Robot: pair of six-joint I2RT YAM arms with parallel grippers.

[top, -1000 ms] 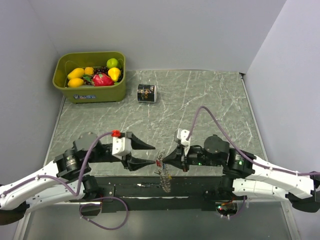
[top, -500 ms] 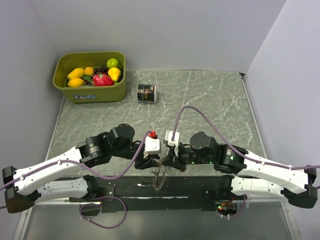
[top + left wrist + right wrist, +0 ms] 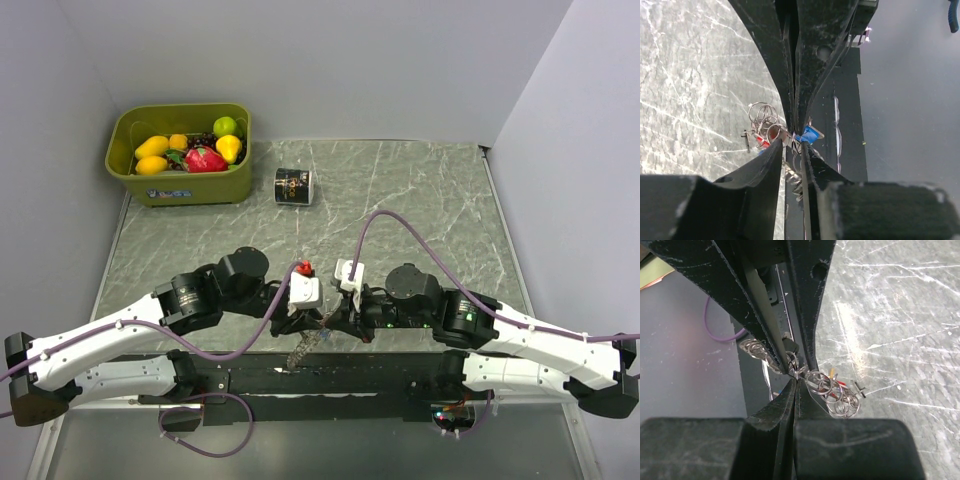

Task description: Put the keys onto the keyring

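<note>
Bin just left of can. Left gripper and right gripper meet well before can, keyring between them.

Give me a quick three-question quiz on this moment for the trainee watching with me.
1. True or false: the right gripper is wide open.
2. Where is the black can relative to the green bin? A) inside it B) beside it on the table C) under it
3. What colour is the plastic key head at the fingertips in the left wrist view?
Key: 1 false, it is shut on the keyring; 2 B; 3 blue.
</note>
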